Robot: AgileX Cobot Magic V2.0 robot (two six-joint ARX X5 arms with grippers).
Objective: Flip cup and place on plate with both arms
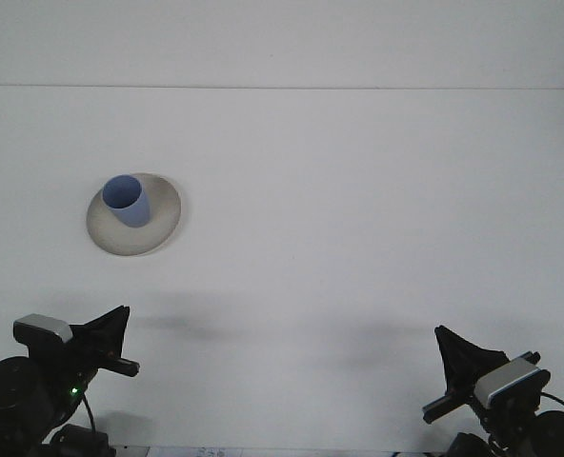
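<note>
White table (358, 209), pale round plate (158, 233) on its left part (bearing a cup)

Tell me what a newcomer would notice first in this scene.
The blue cup stands out most, sitting mouth up on the pale plate at the left of the bare white table. Next come the two dark grippers at the near edge, the left gripper and the right gripper, both apart from the cup.
</note>
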